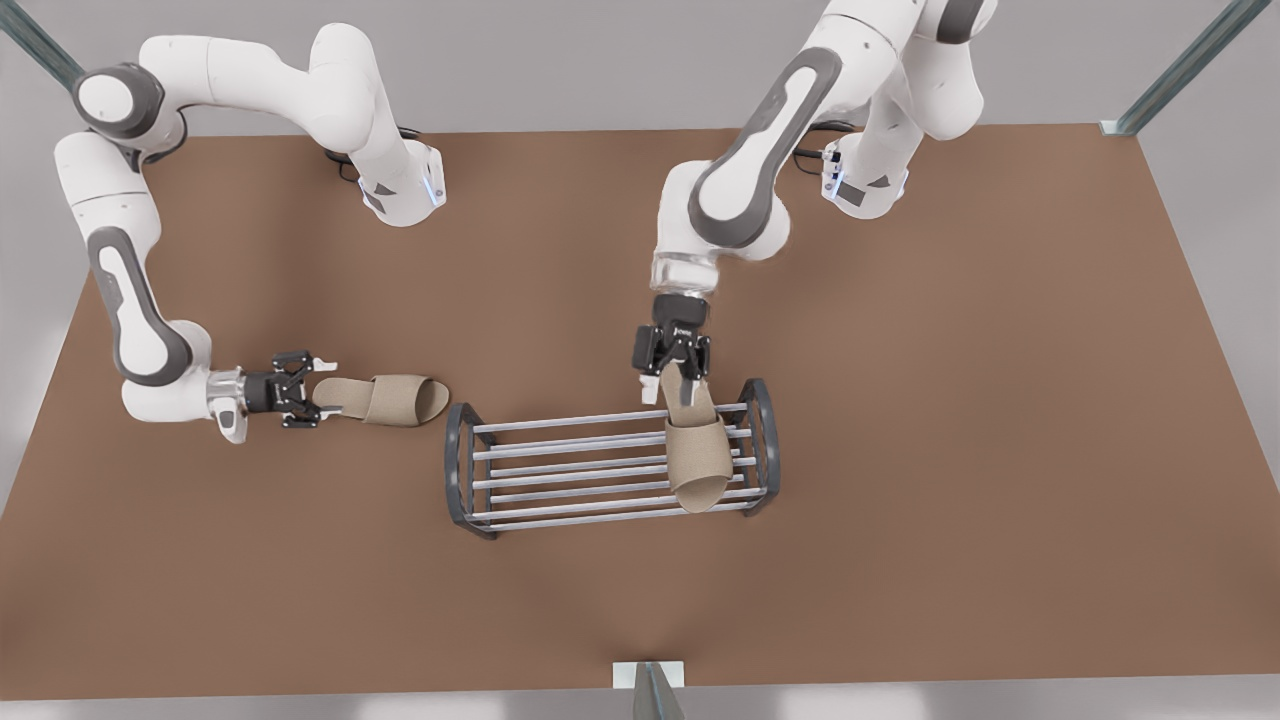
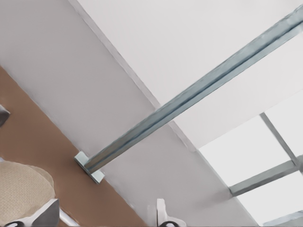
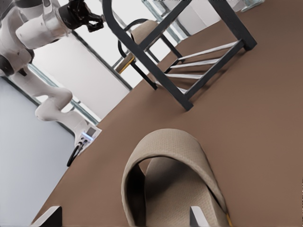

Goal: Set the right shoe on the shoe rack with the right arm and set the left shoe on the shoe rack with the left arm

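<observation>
- While the right shoe (image 1: 385, 400) lies flat on the table (image 1: 950, 400), just beside the shoe rack (image 1: 458, 462) toward the front view's left, we see the right gripper (image 1: 318, 390) level with its heel, fingers spread and not yet pinching.
- From the right wrist view, the slipper (image 3: 175, 179) shows a thin flat sole and a wide fabric strap. We judge it light, soft and bendy, not fragile.
- We would take it by the heel edge of the sole, since the strap would likely crumple and the toe would droop from a long overhang.
- On the rack's end toward the front view's right, the left shoe (image 1: 695, 450) lies across the rods, toe toward the camera.
- Above its heel hangs the left gripper (image 1: 672, 372), fingers apart; in its wrist view the slipper (image 2: 21, 189) sits beside one finger, not between them.
</observation>
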Controlling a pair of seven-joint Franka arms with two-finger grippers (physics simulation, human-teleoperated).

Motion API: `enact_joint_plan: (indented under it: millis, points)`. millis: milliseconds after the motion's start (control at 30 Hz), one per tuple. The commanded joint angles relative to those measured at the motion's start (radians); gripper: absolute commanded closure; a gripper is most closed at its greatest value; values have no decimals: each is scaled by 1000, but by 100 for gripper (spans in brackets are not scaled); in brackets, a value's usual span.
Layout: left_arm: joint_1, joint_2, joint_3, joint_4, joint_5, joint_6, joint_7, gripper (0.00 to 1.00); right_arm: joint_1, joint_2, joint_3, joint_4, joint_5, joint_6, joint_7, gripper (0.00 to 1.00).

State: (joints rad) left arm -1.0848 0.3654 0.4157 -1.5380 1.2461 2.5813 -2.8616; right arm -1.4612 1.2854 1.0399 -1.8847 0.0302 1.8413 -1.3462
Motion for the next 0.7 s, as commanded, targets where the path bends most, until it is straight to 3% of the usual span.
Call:
enact_joint_plan:
  millis: [0, 33, 100, 233, 300, 333, 400, 667]
  points:
    - [55, 15, -6, 341, -1194, -898, 830, 0, 2, 6, -1, 6, 7, 29, -495, 0]
    - [60, 3, -3, 398, -1205, -1142, 1305, 0, 4, 23, -1, 15, 5, 39, -530, 0]
    - [241, -14, 6, 501, -1203, -1392, 2123, 0, 5, 25, 0, 21, 5, 73, -648, 0]
    - [480, -13, -6, 454, -1197, -1442, 2918, 0, 30, 31, -3, 18, 5, 93, -883, 0]
    - [577, -74, -135, 331, -1198, -1387, 2986, 0, 48, 37, -23, 16, 4, 95, -941, 0]
    - [621, -224, -199, 83, -1199, -1207, 2986, 0, 51, 38, -23, 16, 4, 104, -956, 0]
    - [655, -345, -213, -142, -1197, -963, 2986, 0, 58, 40, -34, 16, 4, 110, -973, 0]
    - [657, -341, -213, -159, -1199, -951, 3007, 0, 70, 51, -61, 1, 4, 147, -1039, 0]
